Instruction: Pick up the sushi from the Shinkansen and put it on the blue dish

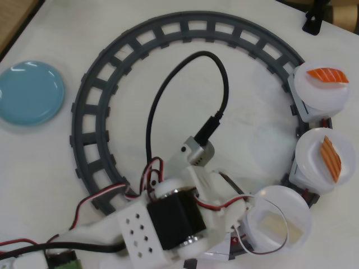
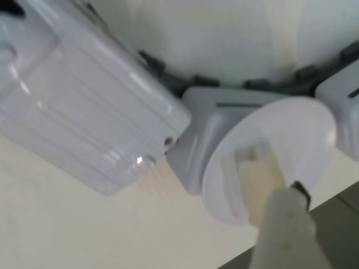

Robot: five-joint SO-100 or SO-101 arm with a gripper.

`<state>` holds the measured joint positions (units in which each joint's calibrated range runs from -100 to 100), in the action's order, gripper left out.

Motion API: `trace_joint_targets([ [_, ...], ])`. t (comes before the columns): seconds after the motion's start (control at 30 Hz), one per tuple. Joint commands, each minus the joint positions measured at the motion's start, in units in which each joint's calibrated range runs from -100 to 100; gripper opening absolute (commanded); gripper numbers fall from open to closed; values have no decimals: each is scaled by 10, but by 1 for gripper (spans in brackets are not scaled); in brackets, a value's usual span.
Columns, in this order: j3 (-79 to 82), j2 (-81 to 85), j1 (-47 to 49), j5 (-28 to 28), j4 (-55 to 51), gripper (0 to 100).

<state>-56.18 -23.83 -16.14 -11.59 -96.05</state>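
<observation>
My gripper [image 1: 263, 224] is reaching over the near-right plate [image 1: 297, 210] in the overhead view, fingers spread around the sushi [image 1: 275, 226] — whether they are pressing it I cannot tell. In the wrist view the sushi [image 2: 259, 185] is lying on its plate [image 2: 303, 129], one fingertip [image 2: 286, 218] at its edge. The dish [image 1: 29, 92] is sitting far left, outside the track [image 1: 101, 84].

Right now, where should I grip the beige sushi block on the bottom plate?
Take the sushi across its narrow width, coming straight down. It lies flat on the white plate, its long sides free; the gripper already hangs beside it.
</observation>
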Motion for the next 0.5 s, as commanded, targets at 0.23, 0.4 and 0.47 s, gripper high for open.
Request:
trace_joint_targets([
  [0.23,-100,-53,-68,-90,-3,20],
  [0.4,-99,-73,-82,-100,-3,21],
  [0.47,-100,-83,-82,-100,-3,24],
])
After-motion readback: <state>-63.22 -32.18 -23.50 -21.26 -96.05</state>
